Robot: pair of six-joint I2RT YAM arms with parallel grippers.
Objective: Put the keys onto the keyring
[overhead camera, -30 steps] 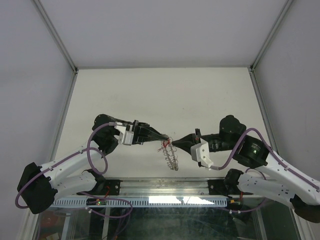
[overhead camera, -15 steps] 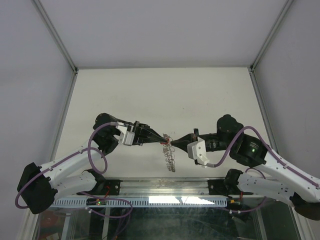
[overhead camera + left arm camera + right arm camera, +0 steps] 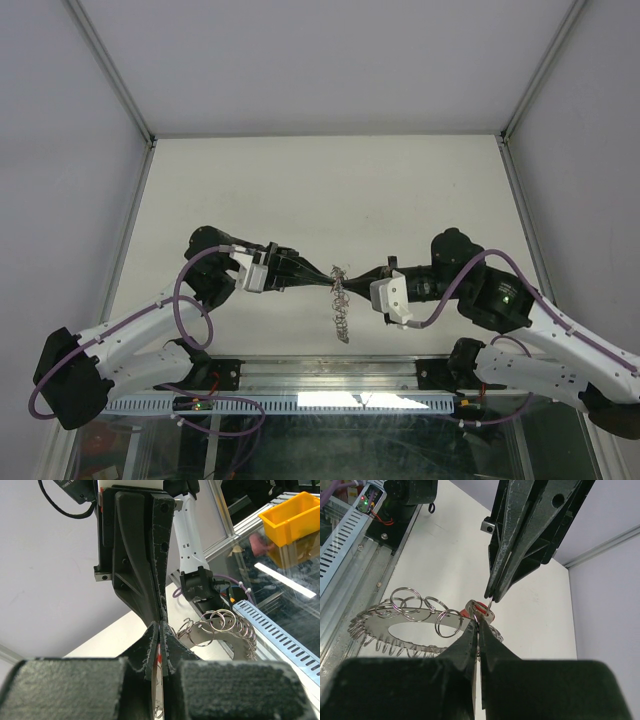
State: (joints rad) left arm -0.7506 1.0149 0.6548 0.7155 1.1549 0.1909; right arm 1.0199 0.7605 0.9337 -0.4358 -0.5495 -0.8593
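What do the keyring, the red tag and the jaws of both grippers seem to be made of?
Keyring: metal by the look, silvery and glossy, with bright glints on its rings.
Red tag: probably plastic, an even opaque red; mostly hidden, so unsure.
Jaws of left gripper and right gripper: matte black with a grainy, layered surface, perhaps printed plastic.

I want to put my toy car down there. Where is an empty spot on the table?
The far half of the table, from behind both arms to the back wall, is bare. It is crowded in the near middle, where the left gripper and right gripper meet at the keyring.
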